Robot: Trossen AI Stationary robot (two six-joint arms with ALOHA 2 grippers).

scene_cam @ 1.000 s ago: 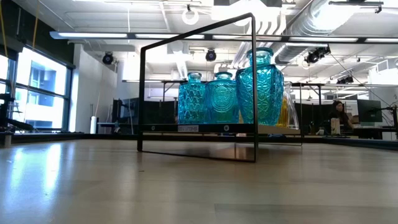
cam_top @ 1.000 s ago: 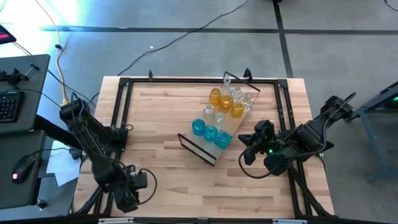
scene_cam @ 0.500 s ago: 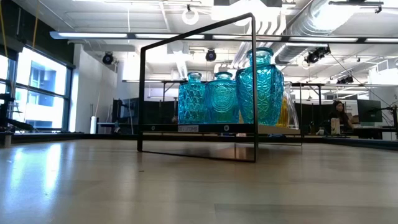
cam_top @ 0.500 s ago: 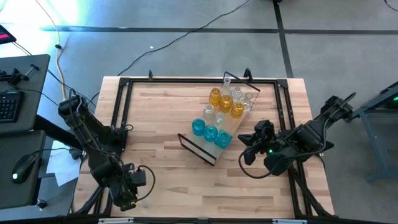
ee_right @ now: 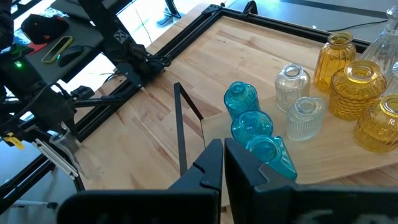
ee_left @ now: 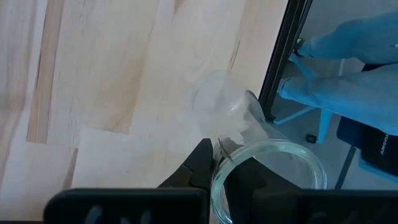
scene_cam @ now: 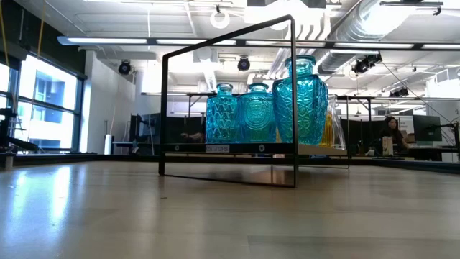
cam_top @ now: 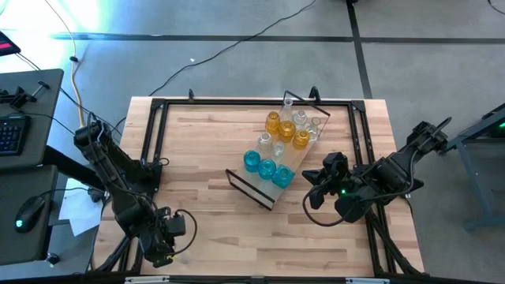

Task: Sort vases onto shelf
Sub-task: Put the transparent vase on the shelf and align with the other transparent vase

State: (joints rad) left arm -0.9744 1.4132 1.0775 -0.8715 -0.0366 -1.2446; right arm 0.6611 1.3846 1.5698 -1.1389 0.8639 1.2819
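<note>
The shelf (cam_top: pixel 278 160), a light-wood board with black wire end frames, lies slantwise at mid-table. On it stand three teal vases (cam_top: pixel 267 168), three amber vases (cam_top: pixel 286 130) and several clear ones (cam_top: pixel 301 118). The low view shows the teal vases (scene_cam: pixel 302 101) behind the shelf's wire frame (scene_cam: pixel 291 108). My left gripper (ee_left: pixel 224 158) is at the table's near left corner (cam_top: pixel 162 248), shut on a clear glass vase (ee_left: pixel 230 115). My right gripper (ee_right: pixel 222 155) hangs shut and empty just right of the shelf's near end (cam_top: pixel 312 193). My left gripper has the clear vase by the rim of its wide mouth (ee_left: pixel 216 177). One finger (ee_left: pixel 202 165) is outside the rim, and the other seems to be inside the mouth. The vase points away along the fingers, its round far end (ee_left: pixel 214 102) over the wood. Whether it rests on the table I cannot tell.
Black rails (cam_top: pixel 154 142) frame the tabletop, and one rail (ee_left: pixel 283 56) runs close beside the held vase. Bare wood lies between the left gripper and the shelf. A desk with a keyboard and a mouse (cam_top: pixel 28 209) stands off the table's left side.
My left gripper has closed at the near left corner. The shelf, its vases and my right arm have kept still.
</note>
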